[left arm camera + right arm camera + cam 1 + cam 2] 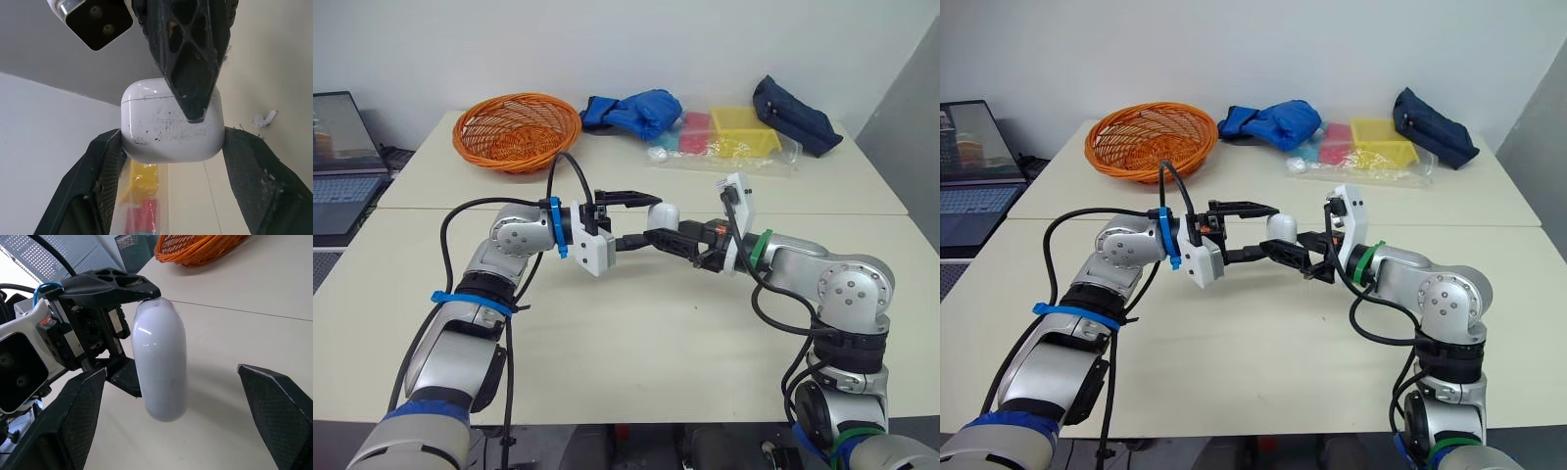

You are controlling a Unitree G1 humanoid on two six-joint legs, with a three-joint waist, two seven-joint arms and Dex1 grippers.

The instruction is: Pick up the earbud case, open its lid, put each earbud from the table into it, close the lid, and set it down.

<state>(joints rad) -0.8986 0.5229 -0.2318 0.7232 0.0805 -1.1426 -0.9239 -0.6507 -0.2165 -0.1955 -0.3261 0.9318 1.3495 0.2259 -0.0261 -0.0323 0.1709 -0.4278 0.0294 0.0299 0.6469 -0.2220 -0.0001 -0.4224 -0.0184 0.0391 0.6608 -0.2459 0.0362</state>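
Note:
The white earbud case [664, 214] hangs in mid-air over the middle of the table, its lid closed. My left gripper [653, 219] is shut on it, one black finger above and one below; in the left wrist view the case [171, 122] sits pinched between those fingers. My right gripper [678, 239] comes in from the right and stands open, its fingers [80, 401] spread wide to either side of the case [160, 367], with one fingertip [188, 73] lying across the case's face. A small white earbud [264, 118] lies on the table beyond.
At the back of the table stand an orange basket [517, 127], a blue cloth [633, 110], a clear bag with yellow and pink boxes [729, 137] and a dark blue pouch [793, 116]. A laptop [337, 162] sits at the far left.

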